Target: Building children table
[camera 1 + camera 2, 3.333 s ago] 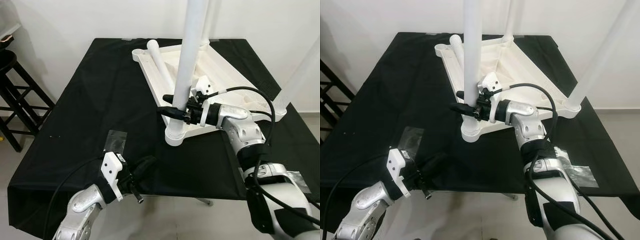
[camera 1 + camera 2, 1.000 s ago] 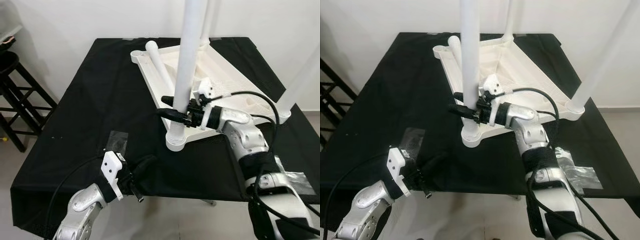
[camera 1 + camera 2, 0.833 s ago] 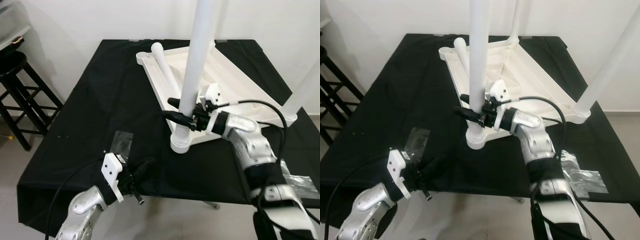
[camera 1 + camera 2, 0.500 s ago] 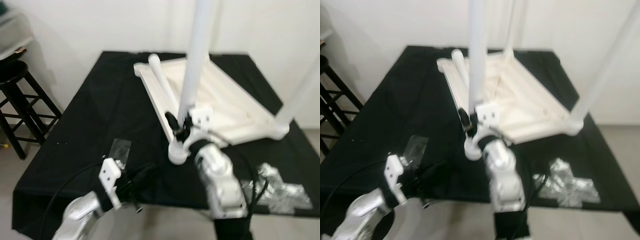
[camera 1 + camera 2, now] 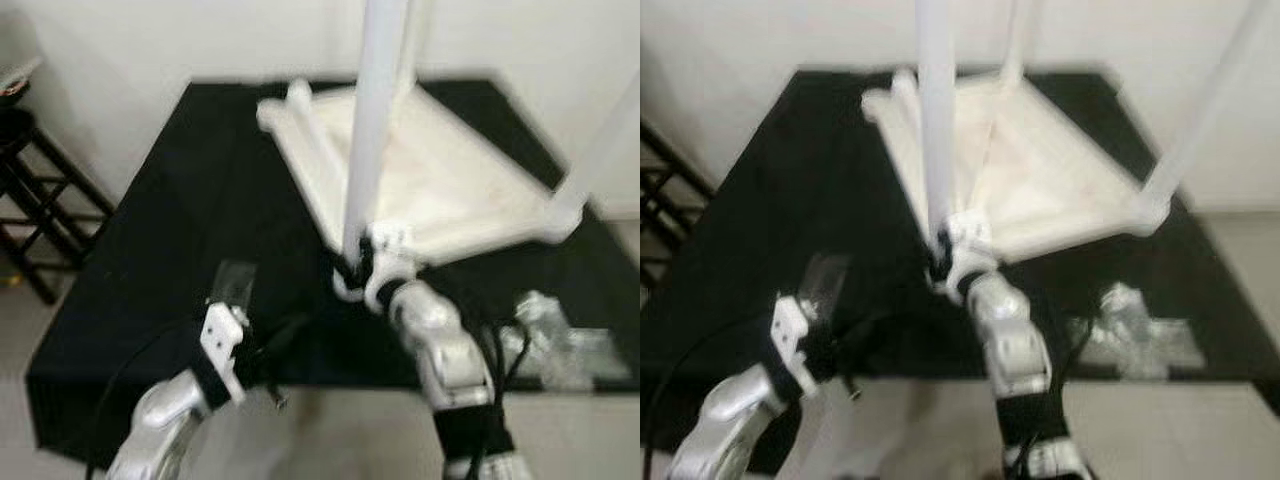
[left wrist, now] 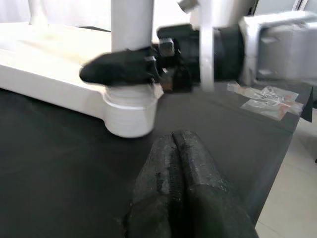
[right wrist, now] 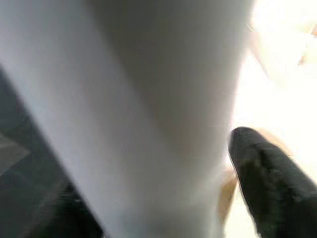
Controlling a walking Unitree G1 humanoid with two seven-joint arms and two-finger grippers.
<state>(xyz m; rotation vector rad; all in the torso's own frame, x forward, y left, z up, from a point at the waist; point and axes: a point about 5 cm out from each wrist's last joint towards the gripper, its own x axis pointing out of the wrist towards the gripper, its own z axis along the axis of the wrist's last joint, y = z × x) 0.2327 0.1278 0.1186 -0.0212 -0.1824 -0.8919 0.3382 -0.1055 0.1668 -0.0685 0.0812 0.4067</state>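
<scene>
The white children's table (image 5: pixel 450 190) lies upside down on a black cloth. At its near corner a white leg (image 5: pixel 372 120) stands upright in a round socket (image 6: pixel 130 113). My right gripper (image 5: pixel 352 266) is shut on this leg just above the socket, one black finger (image 6: pixel 118 72) crossing the leg's front. In the right wrist view the leg (image 7: pixel 138 99) sits close between the fingers (image 7: pixel 270 178). My left gripper (image 6: pixel 173 141) is shut on nothing, low over the cloth near the front edge, short of the socket. A loose leg (image 5: pixel 312 140) lies along the upturned table's left rim.
Two more legs stand upright at the far corner (image 5: pixel 412 40) and the right corner (image 5: pixel 600 140). Crumpled clear plastic (image 5: pixel 555 325) lies on the cloth at the right, and a small clear bag (image 5: pixel 232 284) at the front left. A dark stool (image 5: pixel 30 190) stands left of the big table.
The head views have shifted and blurred. My right arm has swung from the right side round to the front of the leg, its gripper still on the leg. The left gripper stays shut.
</scene>
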